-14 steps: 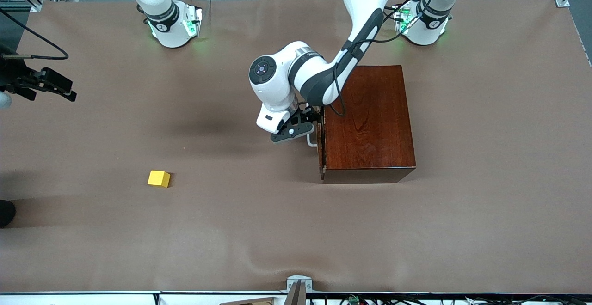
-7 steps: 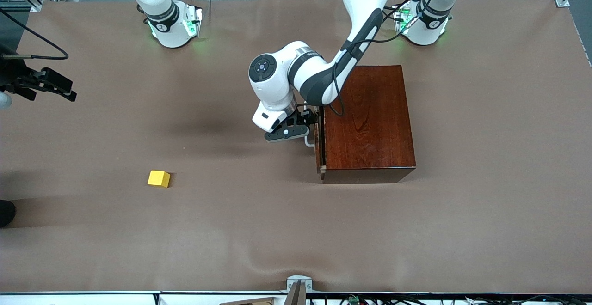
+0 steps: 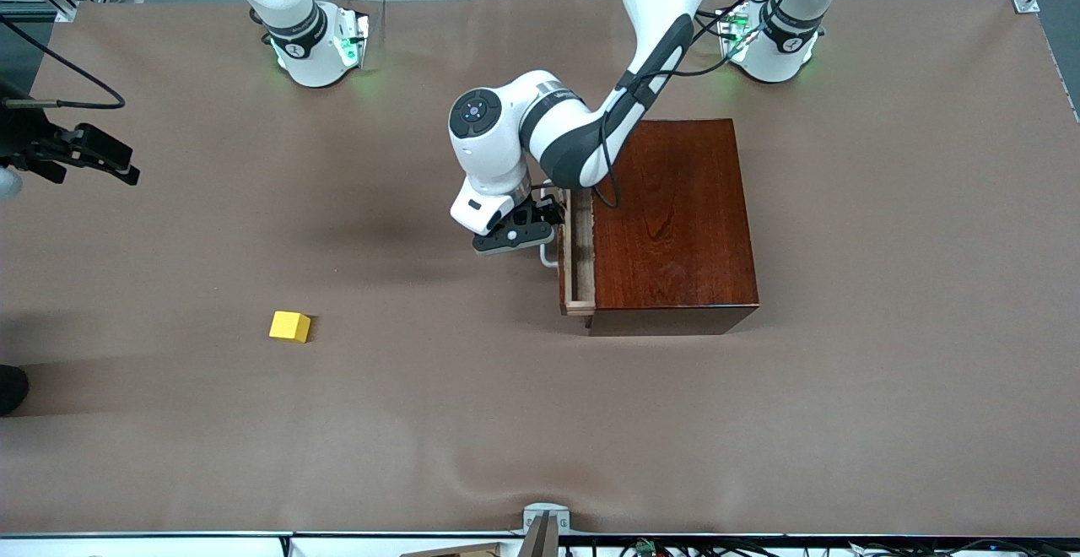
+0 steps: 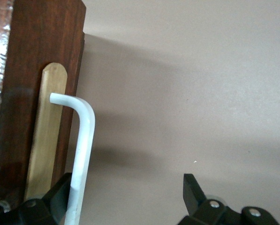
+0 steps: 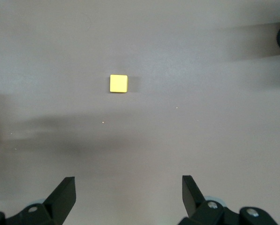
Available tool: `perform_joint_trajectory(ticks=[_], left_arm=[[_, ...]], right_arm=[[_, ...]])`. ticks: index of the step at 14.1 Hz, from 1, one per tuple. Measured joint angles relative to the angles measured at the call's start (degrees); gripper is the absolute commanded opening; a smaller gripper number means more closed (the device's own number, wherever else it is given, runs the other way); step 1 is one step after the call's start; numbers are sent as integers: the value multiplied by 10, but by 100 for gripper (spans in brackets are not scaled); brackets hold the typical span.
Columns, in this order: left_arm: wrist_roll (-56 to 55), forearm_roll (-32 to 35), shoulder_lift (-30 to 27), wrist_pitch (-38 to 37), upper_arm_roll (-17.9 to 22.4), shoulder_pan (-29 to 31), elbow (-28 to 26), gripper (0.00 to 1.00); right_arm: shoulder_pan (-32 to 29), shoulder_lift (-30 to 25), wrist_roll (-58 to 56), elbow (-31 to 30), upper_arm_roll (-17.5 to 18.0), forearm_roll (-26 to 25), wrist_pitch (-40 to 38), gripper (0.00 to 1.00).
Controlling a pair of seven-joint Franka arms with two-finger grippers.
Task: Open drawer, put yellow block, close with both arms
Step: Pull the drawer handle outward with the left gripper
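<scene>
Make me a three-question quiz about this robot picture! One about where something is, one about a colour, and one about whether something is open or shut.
1. Where is the block?
A. in the drawer
B. on the table, toward the right arm's end
C. on top of the box

2. What colour is the drawer's handle?
A. white
B. green
C. black

3. How is the drawer?
A. fully shut
B. lying out on the table
C. pulled a little way out of the box

Answers:
1 B: it lies on the bare table, apart from the box.
2 A: the left wrist view shows a white bar with the open left claw hooked around it.
3 C: a pale strip of tray shows.
</scene>
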Motion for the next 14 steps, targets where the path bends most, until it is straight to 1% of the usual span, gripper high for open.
perform_joint_trajectory(ticks=[4, 14], left_arm=[[-39, 0, 0, 3, 0, 2, 0, 100], [-42, 4, 0, 3, 0, -4, -1, 100]], right_arm=[[0, 0, 0, 0, 0, 0, 0, 100], [0, 0, 0, 0, 0, 0, 0, 100]])
